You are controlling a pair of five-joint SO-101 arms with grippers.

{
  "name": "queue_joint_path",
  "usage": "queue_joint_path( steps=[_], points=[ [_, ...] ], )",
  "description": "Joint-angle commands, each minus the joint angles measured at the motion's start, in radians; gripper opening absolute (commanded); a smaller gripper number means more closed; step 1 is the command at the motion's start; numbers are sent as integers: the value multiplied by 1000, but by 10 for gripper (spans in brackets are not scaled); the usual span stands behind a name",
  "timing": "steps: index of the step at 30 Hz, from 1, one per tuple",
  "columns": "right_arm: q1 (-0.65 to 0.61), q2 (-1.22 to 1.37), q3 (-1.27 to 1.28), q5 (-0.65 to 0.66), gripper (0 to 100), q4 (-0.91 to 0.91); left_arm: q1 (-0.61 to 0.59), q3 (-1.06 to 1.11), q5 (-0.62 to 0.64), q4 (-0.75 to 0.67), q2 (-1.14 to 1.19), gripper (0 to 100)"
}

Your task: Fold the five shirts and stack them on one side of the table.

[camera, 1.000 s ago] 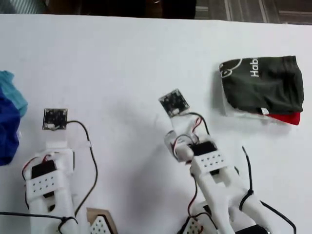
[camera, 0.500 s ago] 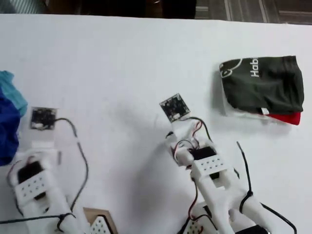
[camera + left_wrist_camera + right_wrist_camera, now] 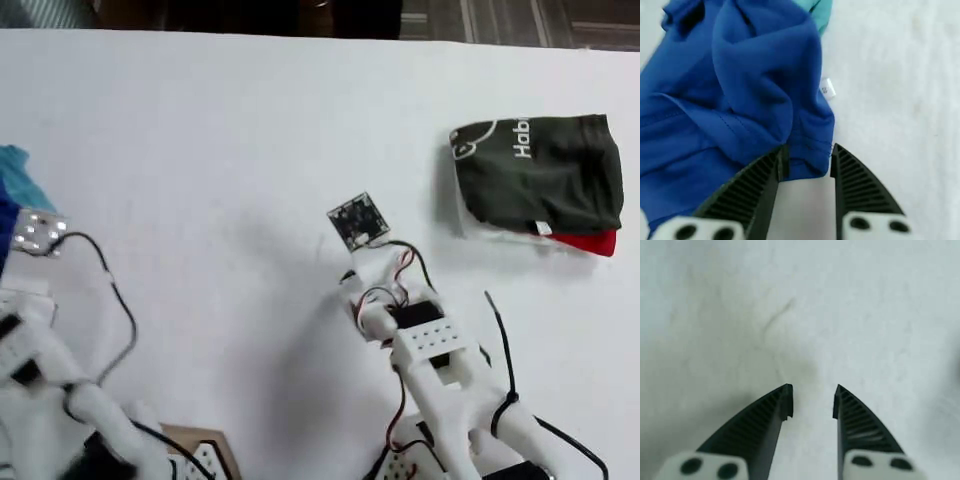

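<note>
Crumpled royal-blue cotton shirt (image 3: 740, 100): it lies unfolded at the left edge of the white counter (image 3: 230, 130). A small white label sticks out at its side.
Teal shirt (image 3: 822, 10): only 1 corner is seen, just beside the blue shirt, on its far side from the arm.
Left jaws: spread, low over the counter. The hem of the blue shirt lies between the 2 black ribbed tips, but they do not pinch it.
Left arm (image 3: 40, 380): at the near left corner, its wrist close to the blue shirt.
Folded pile: on the right side of the counter. A dark green shirt with white print (image 3: 535, 170) is on top, a red shirt under it, and a white cloth edge at the bottom.
Right jaws: spread, above bare counter, with nothing between them.
Right arm (image 3: 430, 350): near the middle, well apart from the folded pile.
</note>
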Motion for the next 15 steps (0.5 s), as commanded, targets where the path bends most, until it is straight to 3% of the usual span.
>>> queue_joint_path(
  steps=[1, 9, 15],
  points=[
    [4, -35, -3, 0, 141, -19, -15, -168, -9, 94, 141, 162],
    [4, -35, -3, -3, 141, -19, -14, -242, -89, 155, 305, 161],
    [4, -35, -3, -3, 141, -19, -15, -295, -91, 115, 393, 161]
  ],
)
